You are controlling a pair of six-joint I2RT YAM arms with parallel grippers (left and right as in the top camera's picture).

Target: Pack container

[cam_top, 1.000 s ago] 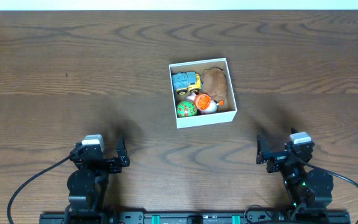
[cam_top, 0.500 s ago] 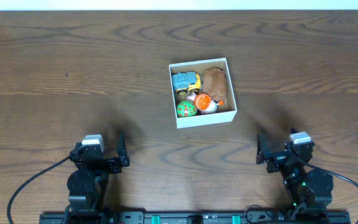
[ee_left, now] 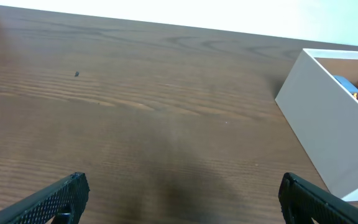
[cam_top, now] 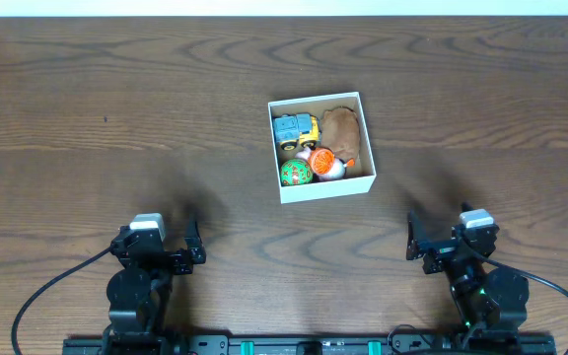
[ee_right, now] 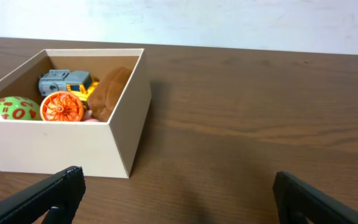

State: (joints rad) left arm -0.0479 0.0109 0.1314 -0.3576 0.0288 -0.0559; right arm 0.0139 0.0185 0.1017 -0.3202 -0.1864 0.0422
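Well, we see the dark wooden table [cam_top: 87,118] spread wide, and on it, slightly right of centre toward the far side, the container [cam_top: 328,187] sits upright. Our left gripper [ee_left: 182,199] and right gripper [ee_right: 179,196] hover at the near edge, well apart from it, both spread wide and grasping nothing. Inside the box lie a brown plush [cam_top: 343,136], a blue-and-yellow truck [cam_top: 294,128], a green ball [cam_top: 296,173] and an orange piece [cam_top: 323,161], perhaps a wheel
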